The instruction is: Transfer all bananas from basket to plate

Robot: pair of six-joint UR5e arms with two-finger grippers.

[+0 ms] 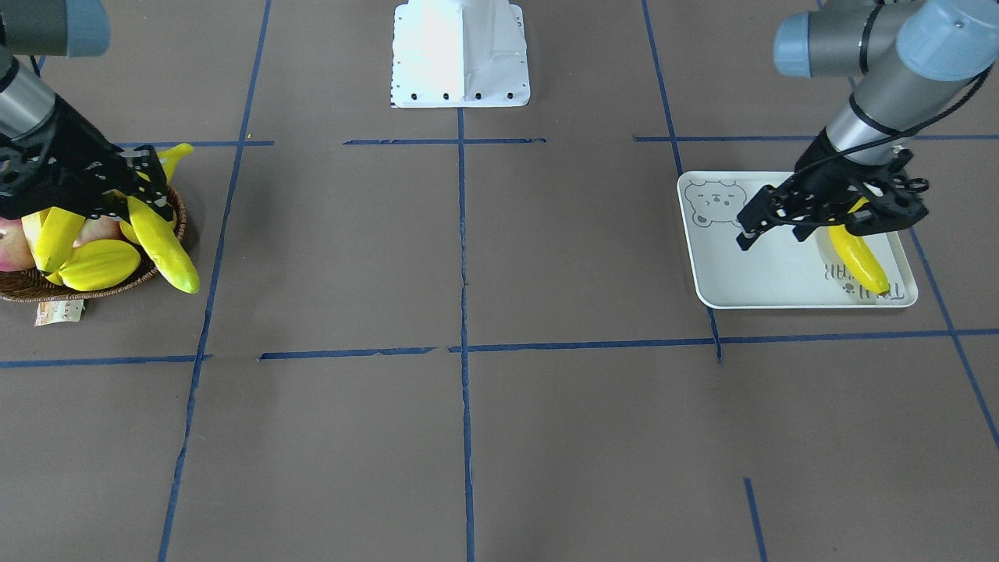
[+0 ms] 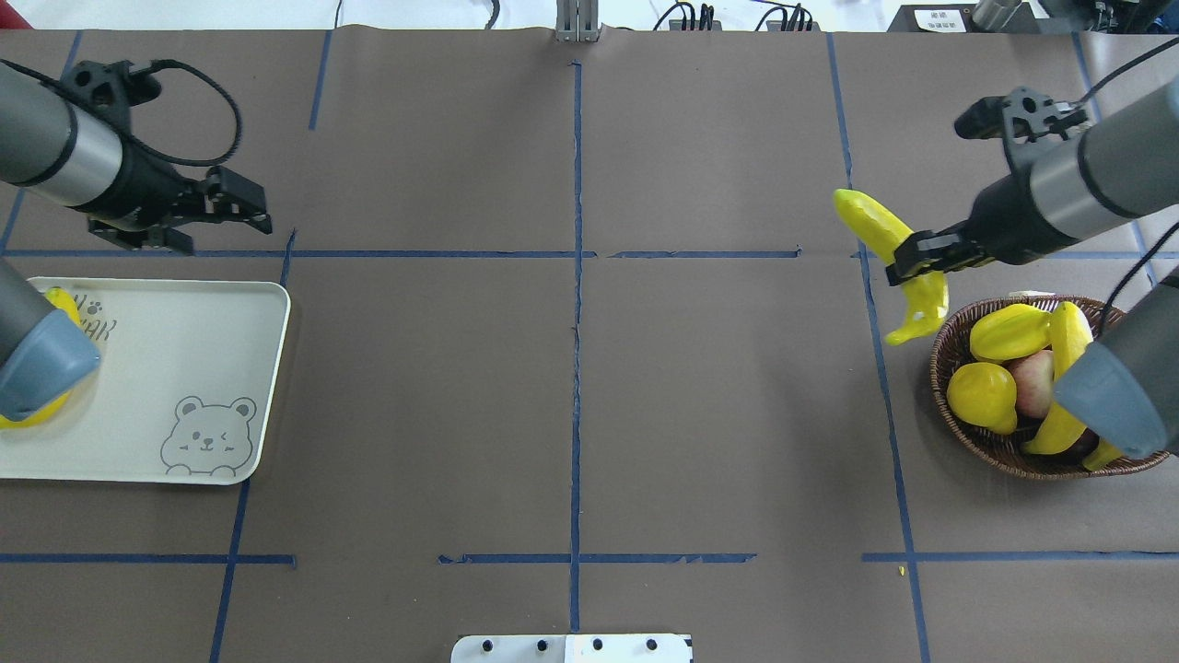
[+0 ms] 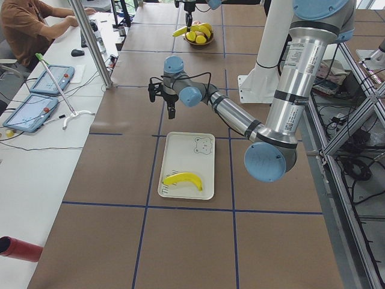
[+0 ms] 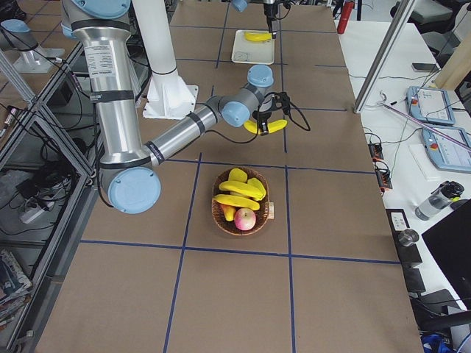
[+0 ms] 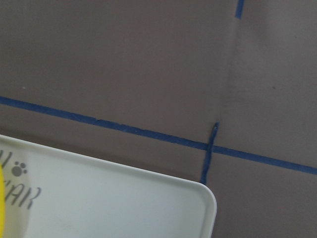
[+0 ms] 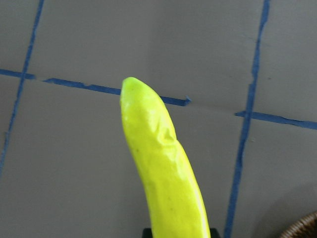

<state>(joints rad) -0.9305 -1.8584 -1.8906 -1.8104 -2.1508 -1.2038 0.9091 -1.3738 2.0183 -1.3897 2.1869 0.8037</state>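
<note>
My right gripper (image 2: pixel 914 262) is shut on a banana (image 2: pixel 880 226) and holds it in the air just outside the wicker basket (image 2: pixel 1004 449), on the side toward the table's middle. The right wrist view shows the banana's free end (image 6: pixel 158 168) over bare table. Two more bananas (image 2: pixel 1068 336) lie in the basket, partly hidden by my right arm. One banana (image 1: pixel 858 257) lies on the bear-print plate (image 1: pixel 773 273). My left gripper (image 1: pixel 773 232) is open and empty, near the plate's inner end, away from that banana.
The basket also holds a starfruit (image 2: pixel 1009 331), a lemon (image 2: pixel 983 396) and an apple (image 2: pixel 1033 382). A paper tag (image 1: pixel 58 312) lies at its rim. The robot's white base (image 1: pixel 460 55) stands mid-table. Blue tape lines cross the brown mat.
</note>
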